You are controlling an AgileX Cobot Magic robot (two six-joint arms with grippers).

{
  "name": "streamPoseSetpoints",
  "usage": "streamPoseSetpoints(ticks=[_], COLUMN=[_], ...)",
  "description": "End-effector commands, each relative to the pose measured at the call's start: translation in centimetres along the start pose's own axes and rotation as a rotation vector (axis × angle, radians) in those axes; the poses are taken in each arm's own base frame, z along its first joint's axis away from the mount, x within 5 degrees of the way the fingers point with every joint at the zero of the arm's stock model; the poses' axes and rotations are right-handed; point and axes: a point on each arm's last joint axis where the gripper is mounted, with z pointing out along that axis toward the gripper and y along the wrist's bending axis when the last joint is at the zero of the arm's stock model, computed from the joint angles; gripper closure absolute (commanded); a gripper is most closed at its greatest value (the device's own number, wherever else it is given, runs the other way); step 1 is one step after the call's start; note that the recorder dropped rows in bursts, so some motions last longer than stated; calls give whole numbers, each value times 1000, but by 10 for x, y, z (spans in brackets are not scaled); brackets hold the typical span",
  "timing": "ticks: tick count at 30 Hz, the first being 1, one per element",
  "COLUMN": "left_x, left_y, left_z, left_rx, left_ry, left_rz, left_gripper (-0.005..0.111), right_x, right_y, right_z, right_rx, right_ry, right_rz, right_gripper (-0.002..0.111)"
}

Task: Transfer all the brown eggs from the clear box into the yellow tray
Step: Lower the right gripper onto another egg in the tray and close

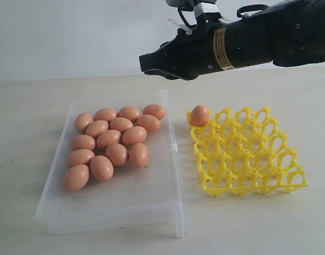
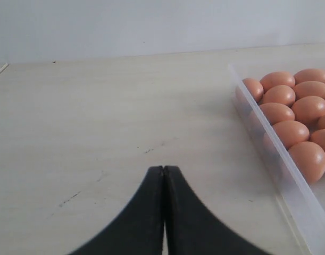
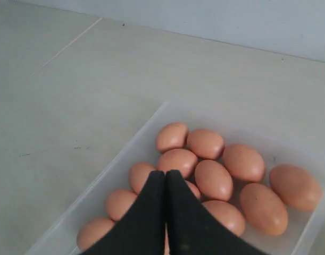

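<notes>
Several brown eggs lie clustered toward the far end of the clear box. One brown egg sits in the far left corner cup of the yellow tray. My right gripper is shut and empty, hovering high above the box's far edge; its wrist view looks down on the eggs past the shut gripper. My left gripper is shut and empty over bare table, left of the box wall and its eggs. It does not show in the exterior view.
The pale table surrounds the box and tray. The box's nearest part holds no eggs. The right arm spans the upper right of the exterior view, above the tray.
</notes>
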Motion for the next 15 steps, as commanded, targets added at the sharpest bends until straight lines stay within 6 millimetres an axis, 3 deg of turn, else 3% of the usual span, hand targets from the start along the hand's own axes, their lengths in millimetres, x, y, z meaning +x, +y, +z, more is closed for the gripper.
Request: streamPoseSetpoints(ticks=[1, 5, 8, 10, 11, 12, 14, 15], left_x=[-2, -2, -2, -2, -2, -2, -2, -2], left_y=[0, 0, 0, 0, 0, 0, 0, 0], left_z=[0, 0, 0, 0, 0, 0, 0, 0], left_rx=[-3, -3, -3, -3, -3, -3, -3, -3], left_ry=[-5, -5, -5, -5, -5, -5, -5, -5], left_rz=[3, 3, 3, 3, 3, 3, 3, 3], left_gripper=[107, 107, 107, 107, 107, 107, 107, 107], right_x=[-9, -23, -20, -9, 7, 13, 21, 21], right_y=[0, 12, 13, 12, 20, 24, 33, 35], right_z=[1, 2, 8, 15, 22, 24, 33, 40], right_rx=[-48, -14, 177, 318, 333, 314, 256, 229], right_ry=[-100, -269, -225, -58, 168, 252, 355, 394], right_rz=[-110, -324, -419, -508, -641, -701, -654, -549], right_gripper=[108, 108, 108, 106, 105, 105, 105, 104])
